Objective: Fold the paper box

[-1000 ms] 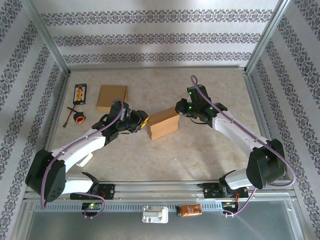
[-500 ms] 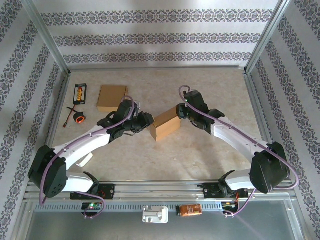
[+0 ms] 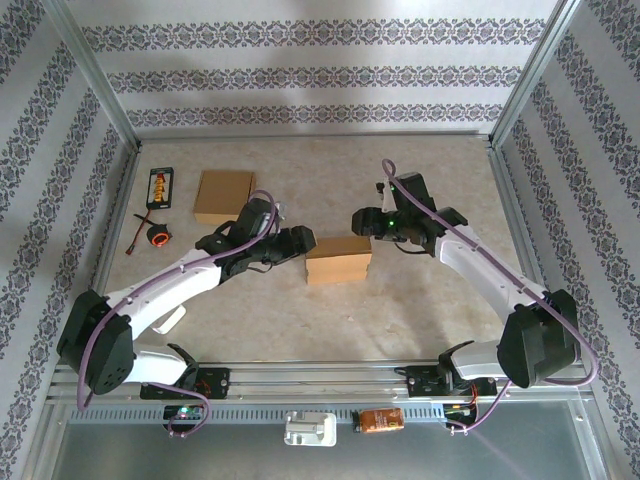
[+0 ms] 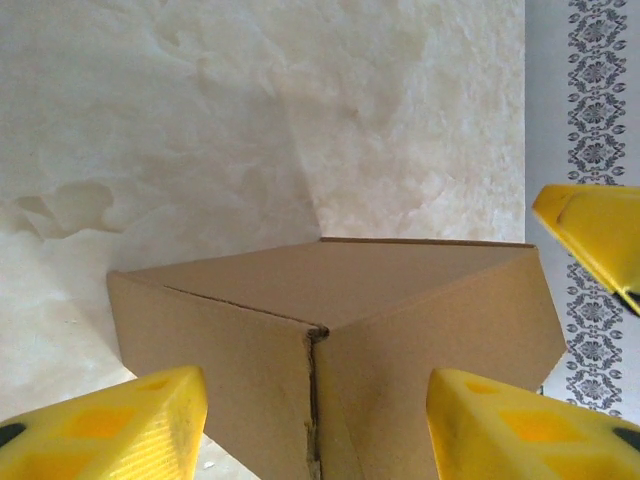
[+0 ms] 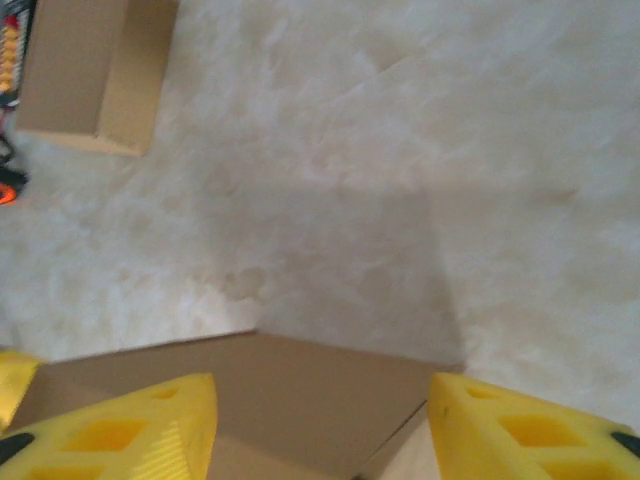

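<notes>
Both sets of fingers are spread. The left fingers (image 4: pixel 110 425) show as yellow pads on either side of an upright corner seam of the paper box (image 4: pixel 400 300) and are not clamped on it; whether a pad brushes the cardboard I cannot tell. The right fingers (image 5: pixel 120 425) are parted too, above the box's far edge, with nothing held between them.

The box is closed, its faces plain brown cardboard. It stands upright near the middle of the surface (image 3: pixel 420 300), between the two arm ends: the left arm at its left end, the right arm just behind its far right corner.

Toward the far left lies a second brown box (image 3: pixel 223 195), well apart from the first. Beside it is a black pack (image 3: pixel 160 186) with orange and red markings too small to read, and nearer, a small black-and-orange ring (image 3: pixel 157 235) on thin wires.
</notes>
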Controlling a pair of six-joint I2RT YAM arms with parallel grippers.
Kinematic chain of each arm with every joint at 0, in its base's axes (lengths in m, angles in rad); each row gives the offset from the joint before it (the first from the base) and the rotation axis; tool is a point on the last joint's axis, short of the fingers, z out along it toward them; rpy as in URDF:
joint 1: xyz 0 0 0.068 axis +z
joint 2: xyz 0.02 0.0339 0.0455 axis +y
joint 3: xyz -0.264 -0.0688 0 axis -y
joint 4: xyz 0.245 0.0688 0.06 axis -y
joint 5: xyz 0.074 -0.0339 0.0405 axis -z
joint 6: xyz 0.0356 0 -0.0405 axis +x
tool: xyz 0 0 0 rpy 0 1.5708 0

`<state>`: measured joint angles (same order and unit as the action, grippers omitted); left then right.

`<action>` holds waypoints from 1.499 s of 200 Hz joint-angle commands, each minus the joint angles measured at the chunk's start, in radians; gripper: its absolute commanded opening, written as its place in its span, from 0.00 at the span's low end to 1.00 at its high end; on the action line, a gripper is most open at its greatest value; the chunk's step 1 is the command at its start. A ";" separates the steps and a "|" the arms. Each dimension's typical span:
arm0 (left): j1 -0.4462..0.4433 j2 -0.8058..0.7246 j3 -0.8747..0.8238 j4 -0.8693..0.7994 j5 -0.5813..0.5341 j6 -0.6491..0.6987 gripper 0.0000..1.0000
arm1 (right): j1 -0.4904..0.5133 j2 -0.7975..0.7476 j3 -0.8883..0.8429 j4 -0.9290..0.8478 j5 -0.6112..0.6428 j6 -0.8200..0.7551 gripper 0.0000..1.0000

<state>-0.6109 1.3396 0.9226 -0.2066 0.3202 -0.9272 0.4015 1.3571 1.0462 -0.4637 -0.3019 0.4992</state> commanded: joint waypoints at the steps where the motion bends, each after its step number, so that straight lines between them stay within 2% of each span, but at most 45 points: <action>1: -0.027 -0.051 -0.001 0.030 -0.004 -0.025 0.62 | -0.012 -0.056 -0.018 -0.043 -0.108 0.031 0.67; 20: -0.048 -0.072 -0.013 0.018 -0.023 -0.066 0.63 | -0.045 -0.113 -0.063 -0.041 -0.126 0.073 0.77; 59: -0.069 -0.117 -0.073 0.022 -0.061 -0.140 0.63 | -0.082 -0.164 -0.154 -0.041 -0.159 0.093 0.75; 86: -0.070 -0.082 -0.095 0.021 -0.053 -0.134 0.62 | -0.082 -0.124 -0.168 -0.029 -0.146 0.095 0.66; 98: -0.070 -0.061 -0.108 0.057 -0.041 -0.137 0.59 | -0.081 -0.102 -0.177 -0.011 -0.140 0.100 0.58; 112: -0.071 -0.042 -0.120 0.098 -0.031 -0.142 0.52 | -0.078 -0.080 -0.190 -0.003 -0.133 0.101 0.46; 127: -0.070 -0.030 -0.130 0.107 -0.035 -0.146 0.37 | -0.069 -0.068 -0.206 0.001 -0.119 0.095 0.34; 147: -0.071 -0.035 -0.161 0.083 -0.038 -0.161 0.21 | -0.045 -0.068 -0.235 -0.017 -0.063 0.087 0.29; 179: -0.098 -0.079 -0.235 0.007 -0.019 -0.183 0.20 | 0.020 -0.137 -0.334 -0.059 -0.003 0.119 0.25; 197: -0.138 -0.123 -0.237 -0.102 0.007 -0.192 0.21 | 0.063 -0.244 -0.406 -0.141 0.004 0.193 0.33; 209: -0.177 -0.174 -0.219 -0.198 -0.015 -0.201 0.25 | 0.095 -0.327 -0.437 -0.238 0.009 0.255 0.38; 238: -0.234 -0.332 -0.160 -0.350 -0.126 -0.170 0.51 | 0.131 -0.536 -0.402 -0.485 0.022 0.343 0.49; 252: -0.236 -0.381 -0.153 -0.377 -0.165 -0.144 0.57 | 0.122 -0.594 -0.371 -0.549 0.053 0.355 0.54; 274: -0.236 -0.369 -0.180 -0.347 -0.205 -0.120 0.61 | 0.093 -0.582 -0.380 -0.527 0.051 0.334 0.69; 300: -0.236 -0.228 -0.240 -0.143 -0.167 -0.092 0.67 | 0.086 -0.487 -0.469 -0.337 0.012 0.292 0.74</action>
<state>-0.8383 0.9928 0.7341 -0.4553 0.1692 -1.0592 0.4938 0.7944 0.6415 -0.8997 -0.2852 0.8124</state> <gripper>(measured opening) 0.646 0.722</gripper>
